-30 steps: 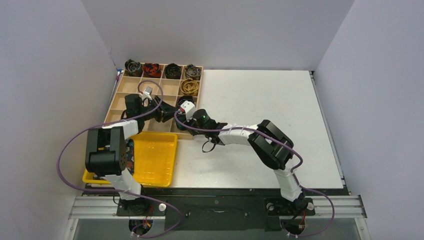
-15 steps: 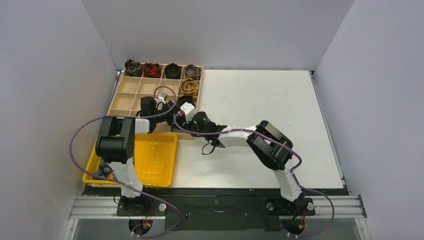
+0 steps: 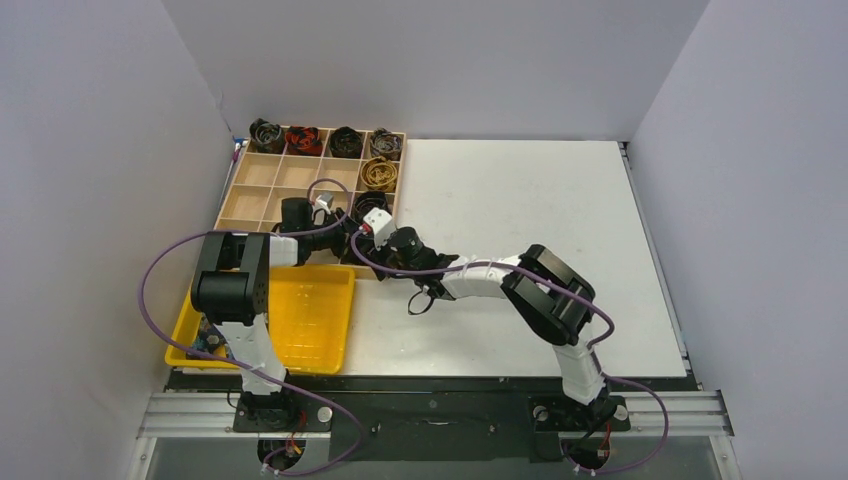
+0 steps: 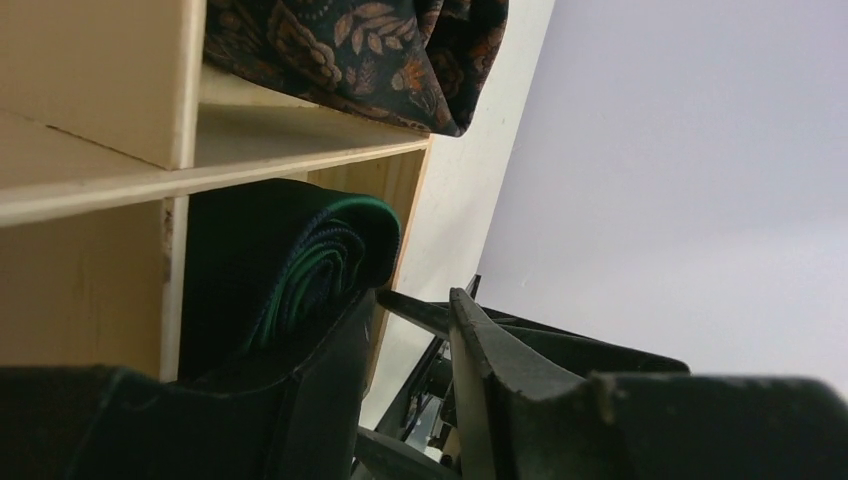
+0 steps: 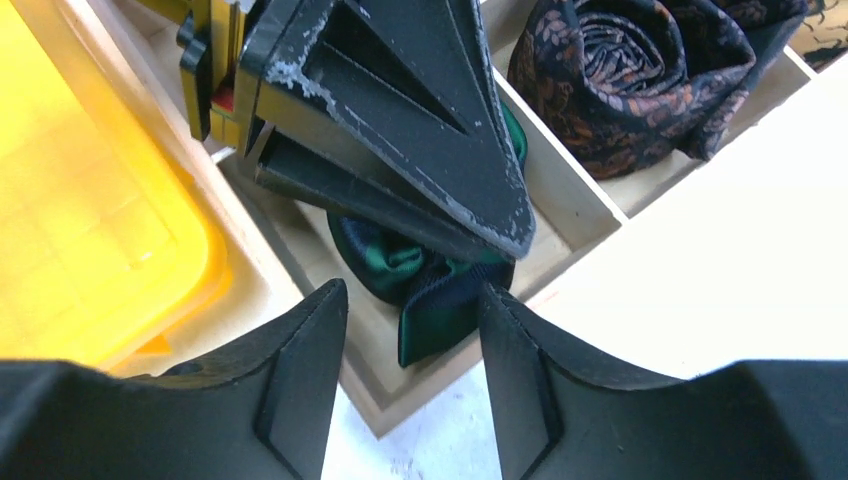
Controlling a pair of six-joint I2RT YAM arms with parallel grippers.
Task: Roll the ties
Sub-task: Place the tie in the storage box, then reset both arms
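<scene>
Right wrist view: the plaid tie (image 5: pixel 430 300) lies loosely coiled in the wooden tray's (image 5: pixel 560 200) near corner compartment. The left end effector (image 4: pixel 410 310), narrowly parted and gripping nothing, rests against it. The right end effector (image 5: pixel 412 295) hovers above, half open and empty. If the left fingers snag the fabric on pulling out, the coil could unroll.

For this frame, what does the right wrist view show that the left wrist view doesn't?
Right wrist only: the yellow tray and the left gripper seen from outside, reaching over the green plaid tie. Left wrist only: the grey enclosure wall. Both: that rolled plaid tie in a corner compartment of the wooden organizer, and the floral tie rolled in the next one.
</scene>
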